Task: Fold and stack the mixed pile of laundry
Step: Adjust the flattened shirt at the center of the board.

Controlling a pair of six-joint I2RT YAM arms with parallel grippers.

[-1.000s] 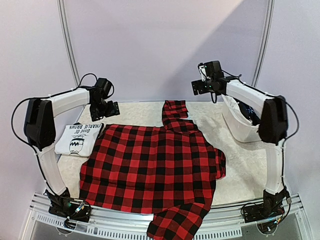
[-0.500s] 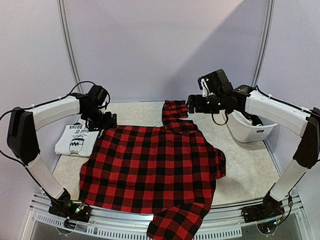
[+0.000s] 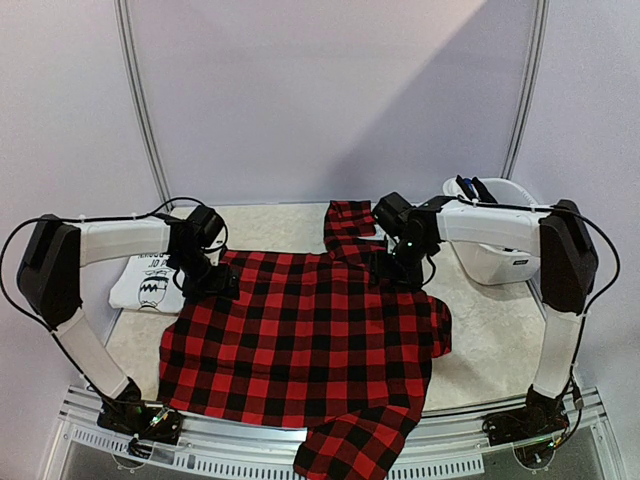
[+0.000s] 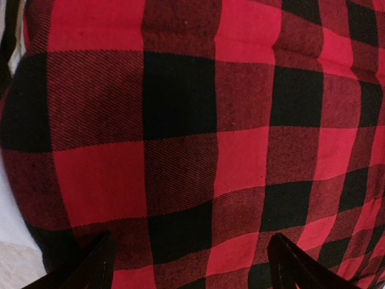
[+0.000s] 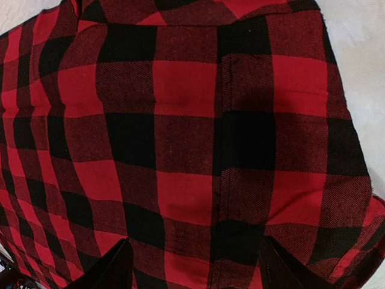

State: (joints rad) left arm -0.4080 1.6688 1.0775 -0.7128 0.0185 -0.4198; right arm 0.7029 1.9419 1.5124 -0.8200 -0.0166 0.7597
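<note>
Both left tool (image 3: 214, 283) and right tool (image 3: 401, 270) gape over plaid shirt (image 3: 310, 340) lying lengthwise left-right.

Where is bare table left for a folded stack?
Widest bare patch: right, between the plaid shirt and white tub. Narrow strip behind the shirt, along the far edge. Left side crowded by the folded T-shirt.

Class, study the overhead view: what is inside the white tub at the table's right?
Dark and blue pieces stick up above the rim of the white tub. Its wall and the right arm crossing it hide whatever lies deeper.
</note>
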